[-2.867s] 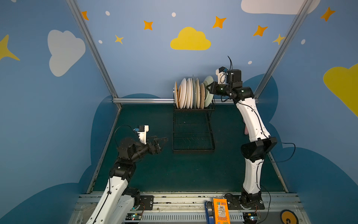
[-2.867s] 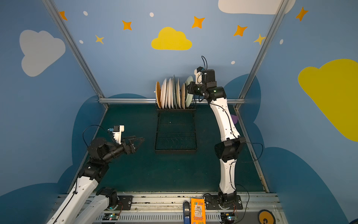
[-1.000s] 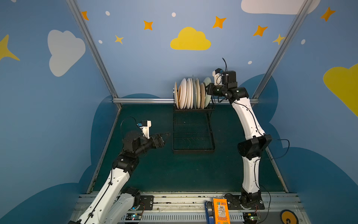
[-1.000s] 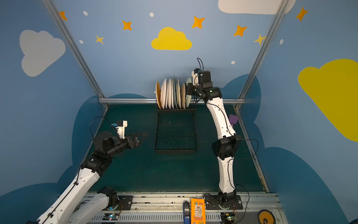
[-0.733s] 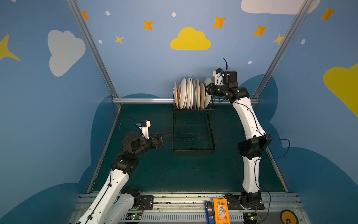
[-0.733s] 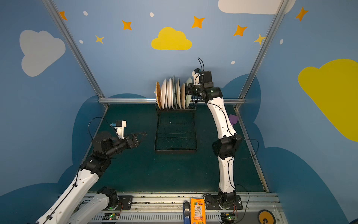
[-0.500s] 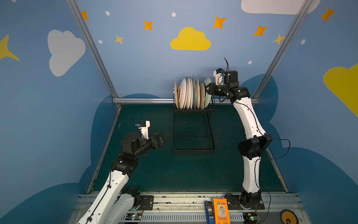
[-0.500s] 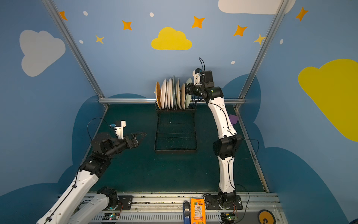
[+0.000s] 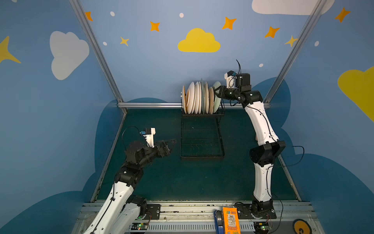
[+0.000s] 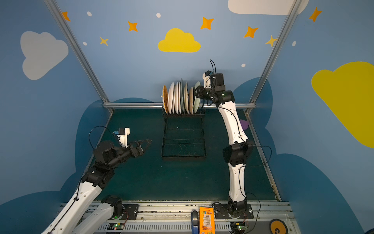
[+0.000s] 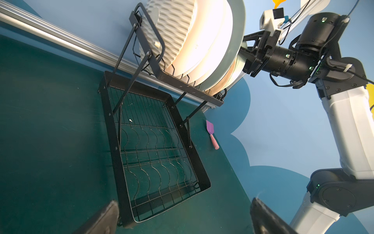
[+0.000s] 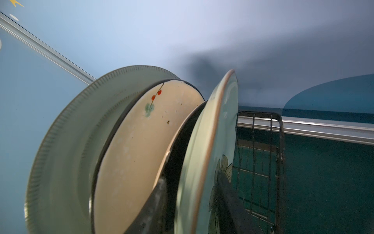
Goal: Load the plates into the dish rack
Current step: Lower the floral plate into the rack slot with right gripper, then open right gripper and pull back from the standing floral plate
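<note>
Green tabletop (image 9: 182,178) carries the black dish rack (image 9: 202,156) at its twelve o'clock edge, the plates (image 9: 194,97) upright in its raised slots. Right gripper (image 9: 218,93), at the row's three o'clock end, straddles the mint plate (image 12: 223,125), jaws apparently parted clear of it. Left gripper (image 9: 171,144), spread wide and empty, hovers at the rack's nine o'clock.

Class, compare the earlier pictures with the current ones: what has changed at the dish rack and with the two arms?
The right gripper has spread its jaws around the mint flower plate, letting it go at the right end of the dish rack. The left gripper crept slightly toward the rack, still open and empty. The other plates have not moved.
</note>
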You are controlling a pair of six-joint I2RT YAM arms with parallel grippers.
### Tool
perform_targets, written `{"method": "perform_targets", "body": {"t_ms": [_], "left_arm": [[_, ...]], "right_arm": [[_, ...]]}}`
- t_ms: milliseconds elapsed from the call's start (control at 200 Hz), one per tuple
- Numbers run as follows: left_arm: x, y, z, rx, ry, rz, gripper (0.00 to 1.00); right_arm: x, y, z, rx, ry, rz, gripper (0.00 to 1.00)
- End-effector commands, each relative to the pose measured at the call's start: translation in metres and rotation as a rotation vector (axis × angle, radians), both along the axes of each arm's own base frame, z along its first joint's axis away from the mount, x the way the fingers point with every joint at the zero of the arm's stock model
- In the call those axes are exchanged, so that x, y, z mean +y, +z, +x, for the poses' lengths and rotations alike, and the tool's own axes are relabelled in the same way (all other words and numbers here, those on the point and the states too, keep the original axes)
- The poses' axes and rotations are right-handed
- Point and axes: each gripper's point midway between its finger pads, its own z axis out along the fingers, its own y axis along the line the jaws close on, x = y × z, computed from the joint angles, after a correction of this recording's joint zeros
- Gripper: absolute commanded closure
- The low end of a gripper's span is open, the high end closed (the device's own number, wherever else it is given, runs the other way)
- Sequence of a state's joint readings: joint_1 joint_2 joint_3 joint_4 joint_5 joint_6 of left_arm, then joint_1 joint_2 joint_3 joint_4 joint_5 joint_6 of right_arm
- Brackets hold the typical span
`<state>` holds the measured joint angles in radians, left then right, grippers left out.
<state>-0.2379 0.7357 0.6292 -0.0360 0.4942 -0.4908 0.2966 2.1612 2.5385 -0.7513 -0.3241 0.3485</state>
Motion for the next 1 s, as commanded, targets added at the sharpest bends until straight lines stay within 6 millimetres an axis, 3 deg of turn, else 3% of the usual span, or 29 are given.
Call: {"method": "perform_targets", "body": {"t_ms": [0, 400, 681, 911, 991], "left_arm": [[0.002, -0.002, -0.001, -0.011, 0.010, 0.008, 0.00], [0.007, -0.006, -0.005, -0.024, 0.035, 0.015, 0.00], [0.009, -0.004, -0.005, -0.041, 0.049, 0.022, 0.00], [0.015, 0.010, -0.001, -0.085, 0.084, 0.040, 0.00], [0.019, 0.019, 0.002, -0.108, 0.108, 0.056, 0.00]], "right_arm": [[-0.005, 0.046, -0.015, -0.088, 0.003, 0.047, 0.60], [-0.010, 0.064, -0.025, -0.109, -0.003, 0.063, 0.55], [-0.029, 0.072, -0.030, -0.134, -0.070, 0.011, 0.50], [-0.048, 0.094, -0.048, -0.188, -0.117, -0.040, 0.34], [-0.057, 0.106, -0.061, -0.221, -0.136, -0.062, 0.15]]}}
